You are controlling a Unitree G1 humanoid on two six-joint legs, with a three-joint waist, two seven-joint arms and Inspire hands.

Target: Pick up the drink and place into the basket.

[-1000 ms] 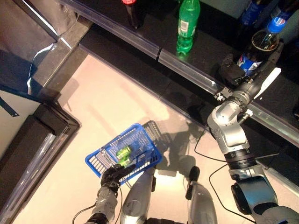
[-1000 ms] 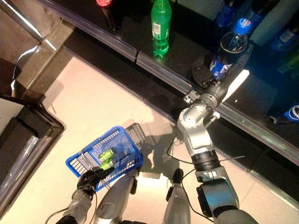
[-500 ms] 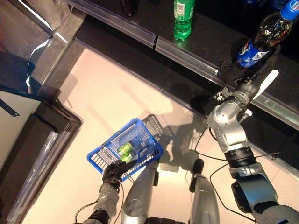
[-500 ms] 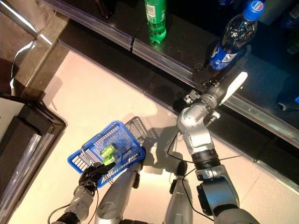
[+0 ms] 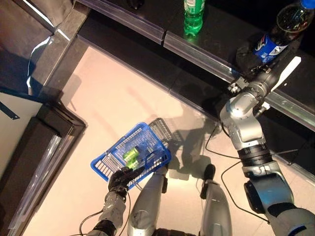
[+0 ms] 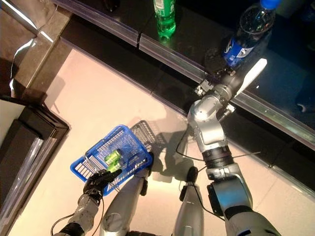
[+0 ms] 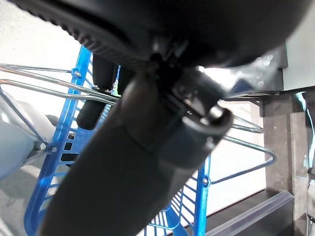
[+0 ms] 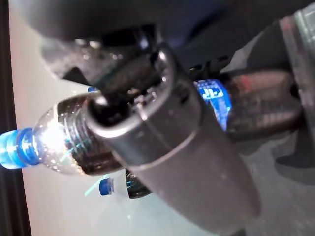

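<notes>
Right hand (image 6: 216, 61) up at the front rail of the dark shelf (image 5: 216, 39), fingers open around the lower body of the cola bottle (image 5: 278, 29), thumb across its side in the right wrist view. Bottle with blue cap and blue label, upright, dark drink inside; whether its base touches the shelf cannot be told. Green bottle (image 5: 193, 17) upright on the same shelf, well apart toward the shelf's left end, just behind the rail. Another blue-capped bottle (image 8: 115, 186) visible past the one at the hand in the right wrist view.

Left hand (image 5: 120, 180) low over the pale floor (image 5: 108, 103), fingers clamped on the wire handle (image 7: 59, 91) of the blue basket (image 6: 93, 162), seen wrapped over the two wire bars in the left wrist view. Basket hanging near the robot, well apart from the shelf. Green can (image 5: 131, 155) lying on its side in the basket's bottom. Dark step (image 5: 44, 147) at the floor's left edge.
</notes>
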